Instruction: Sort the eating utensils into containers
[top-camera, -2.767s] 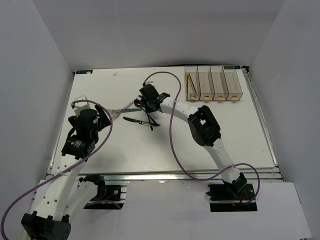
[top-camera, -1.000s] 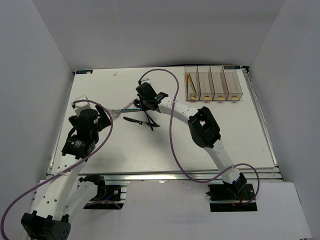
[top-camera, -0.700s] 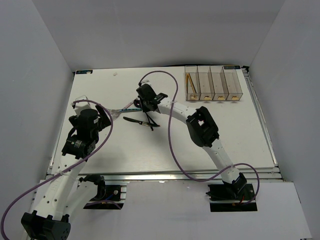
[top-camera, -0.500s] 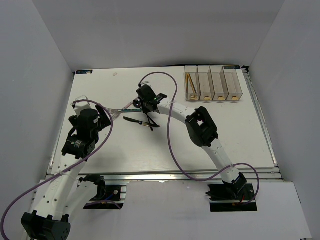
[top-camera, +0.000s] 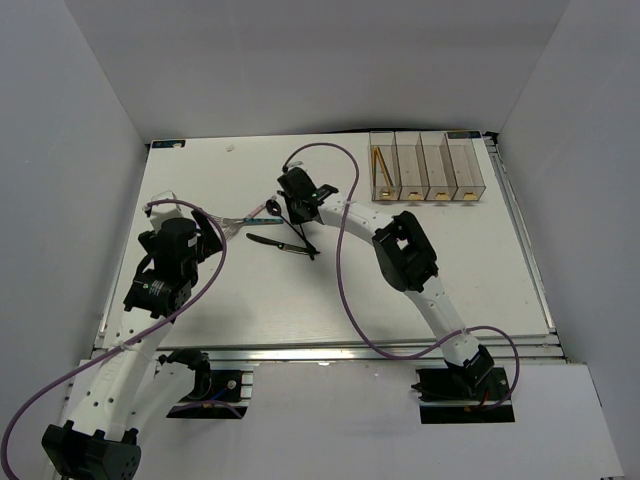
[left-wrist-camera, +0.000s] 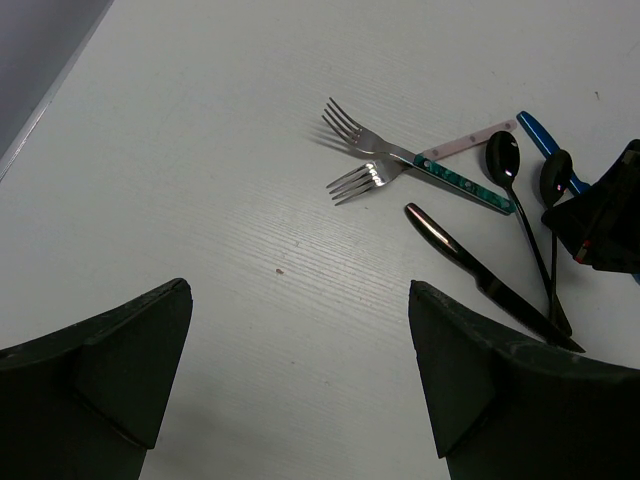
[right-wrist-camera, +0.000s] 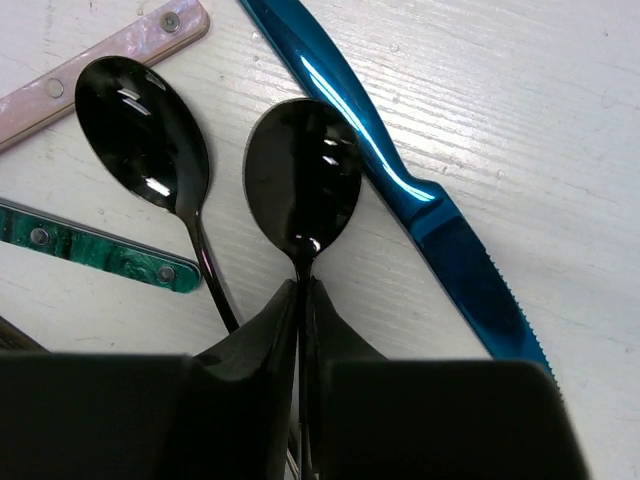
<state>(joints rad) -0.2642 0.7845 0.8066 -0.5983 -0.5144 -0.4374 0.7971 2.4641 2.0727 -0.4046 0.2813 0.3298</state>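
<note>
Pinching the thin neck of a black spoon (right-wrist-camera: 303, 180), the right gripper (right-wrist-camera: 300, 297) is seen with its jaws pressed almost together just below the bowl. Whether the spoon is lifted off the table (top-camera: 450, 270) cannot be told. In the right wrist view a second black spoon (right-wrist-camera: 143, 135) is found close beside the held one, at 9 o'clock. A blue knife (right-wrist-camera: 400, 170) is laid slantwise at 3 o'clock, its handle just beside the bowl. In the left wrist view a pink-handled fork (left-wrist-camera: 470, 135) and a green-handled fork (left-wrist-camera: 462, 182) are crossed at 9 o'clock of the spoons, tines turned toward 9 o'clock. A dark knife (left-wrist-camera: 480, 280) is laid at 6 o'clock of the forks. The left gripper (left-wrist-camera: 298, 330) is held with its jaws spread wide over bare table. From above, the cutlery is gathered at 10 o'clock of the table's middle. The containers (top-camera: 428, 165) are set at 1 o'clock, well apart, with orange chopsticks (top-camera: 379, 163) in the leftmost bin.
</note>
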